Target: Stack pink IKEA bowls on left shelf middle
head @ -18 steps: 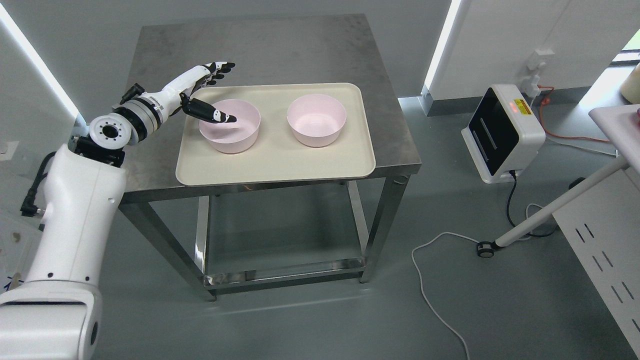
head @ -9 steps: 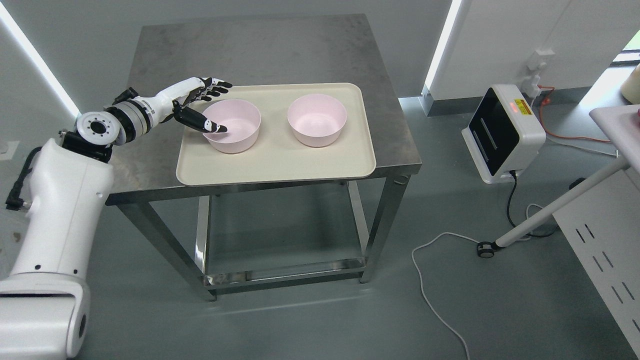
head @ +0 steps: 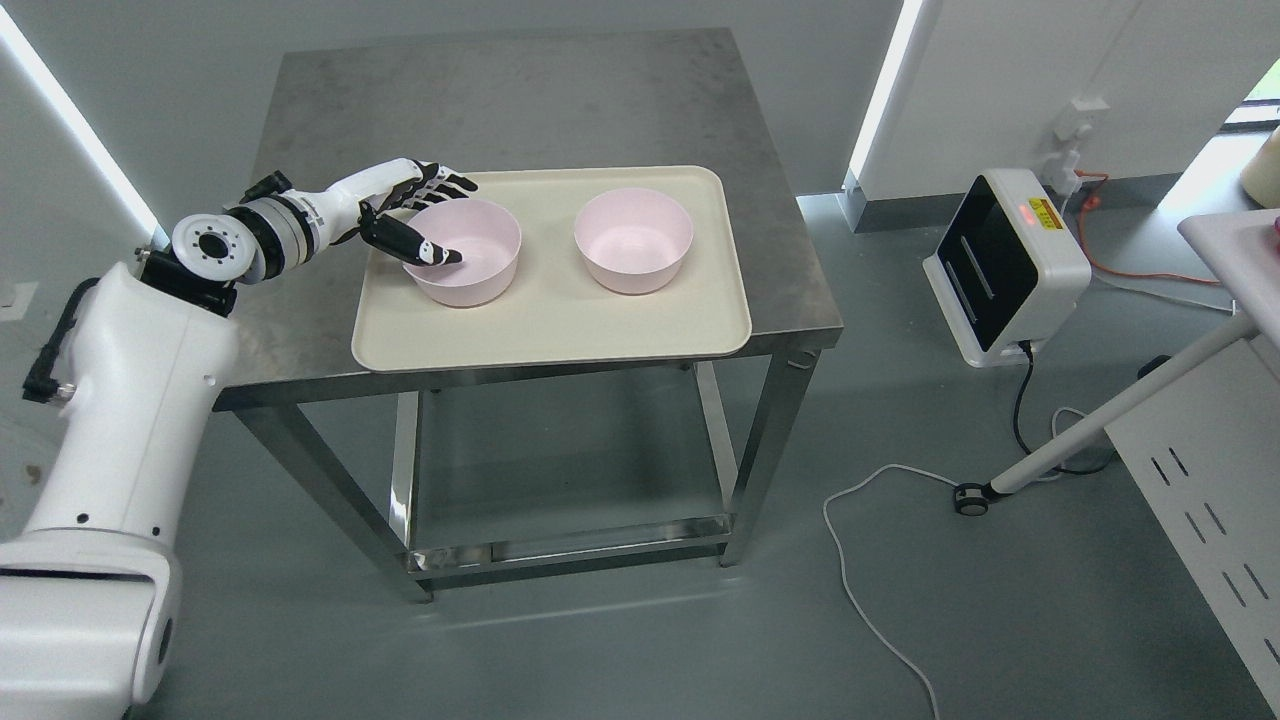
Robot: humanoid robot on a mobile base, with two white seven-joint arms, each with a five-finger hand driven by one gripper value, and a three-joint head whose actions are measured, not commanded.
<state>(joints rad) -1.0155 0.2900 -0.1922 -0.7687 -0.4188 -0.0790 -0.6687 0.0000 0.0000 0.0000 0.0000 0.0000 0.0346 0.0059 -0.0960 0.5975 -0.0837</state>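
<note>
Two pink bowls stand upright and side by side on a cream tray (head: 560, 335) on a steel table (head: 500, 95). At the left bowl (head: 475, 262) is my left hand (head: 442, 218), its arm coming in from the lower left. The thumb (head: 425, 248) reaches down inside the bowl over its left rim. The other fingers (head: 440, 183) lie spread outside, along the far left of the rim. The hand straddles the rim with fingers apart and has not closed on it. The right bowl (head: 632, 240) stands alone. My right arm does not show.
On the floor to the right sits a white box-shaped device (head: 1005, 265) with a red light, with a white cable (head: 860, 590) trailing across the floor. A white table leg on a wheel (head: 1100, 420) and a perforated white panel (head: 1215, 520) fill the right edge.
My left hand has dropped from above the left bowl's far rim down onto it, then shifted slightly right. The thumb now sits lower inside the bowl. Neither bowl has moved.
</note>
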